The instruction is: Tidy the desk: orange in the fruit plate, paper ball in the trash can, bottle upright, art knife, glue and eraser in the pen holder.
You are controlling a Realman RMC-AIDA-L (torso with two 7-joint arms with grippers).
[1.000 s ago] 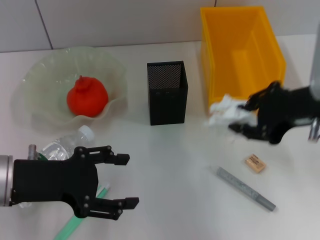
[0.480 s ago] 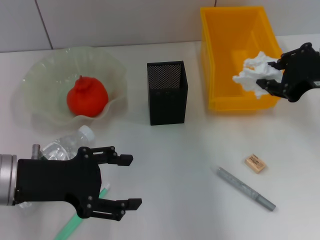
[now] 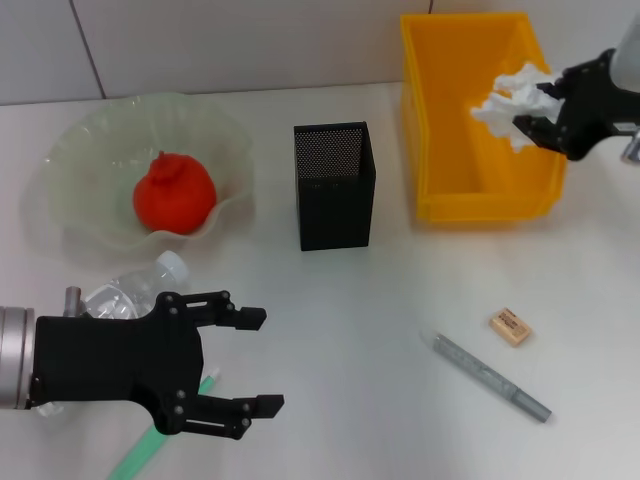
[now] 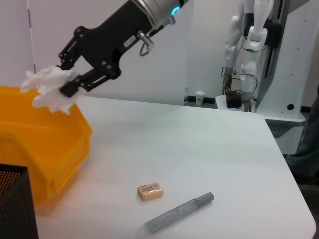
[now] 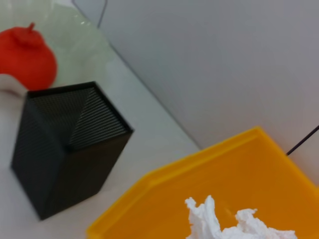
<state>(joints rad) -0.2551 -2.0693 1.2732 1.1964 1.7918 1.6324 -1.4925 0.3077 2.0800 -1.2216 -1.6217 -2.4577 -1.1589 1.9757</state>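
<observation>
The right gripper (image 3: 528, 108) is clamped on the white crumpled paper ball (image 3: 510, 93), held above the bright yellow rectangular plastic trash can (image 3: 438, 150); the left gripper (image 3: 248, 362) hangs with fingers apart beside the lying clear plastic bottle (image 3: 130, 290).

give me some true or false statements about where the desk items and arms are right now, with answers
1. The orange lies in the fruit plate. True.
2. The paper ball lies on the table. False: the right gripper holds it above the trash can.
3. The bottle stands upright. False: it lies on its side by the left gripper.
4. The eraser lies on the table. True.
5. The left gripper's fingers are shut. False: they are open and hold nothing.
</observation>
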